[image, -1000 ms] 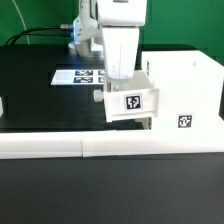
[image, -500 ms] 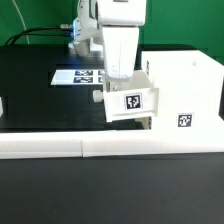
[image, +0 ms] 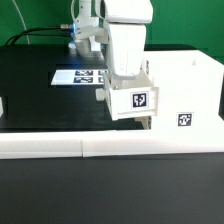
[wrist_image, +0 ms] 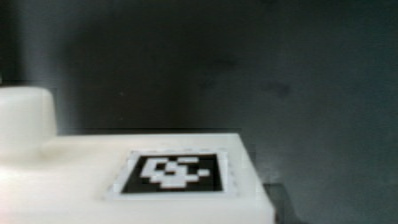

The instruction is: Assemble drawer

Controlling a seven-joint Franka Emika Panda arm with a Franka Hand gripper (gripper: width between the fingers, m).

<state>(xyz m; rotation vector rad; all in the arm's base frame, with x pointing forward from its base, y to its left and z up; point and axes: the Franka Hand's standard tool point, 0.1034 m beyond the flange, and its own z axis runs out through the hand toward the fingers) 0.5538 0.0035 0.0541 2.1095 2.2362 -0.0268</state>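
The drawer's tall white case (image: 188, 84), with a square tag on its front, stands at the exterior view's right. My gripper (image: 126, 78) reaches down into a small white open-top tray (image: 132, 101) with a black-and-white tag and holds it lifted off the table, close against the case's open side. The fingertips are hidden inside the tray. In the wrist view the tray's white tagged face (wrist_image: 175, 171) fills the near part of the picture, with a white upright piece (wrist_image: 23, 122) beside it and the dark table behind.
The marker board (image: 78, 76) lies flat on the black table behind the tray. A long low white border rail (image: 60, 147) runs along the table's near edge. A small white part (image: 2, 104) shows at the exterior view's left edge.
The gripper and the tray have shifted toward the exterior view's right, closer to the case, and the tray now sits slightly higher and tilted.
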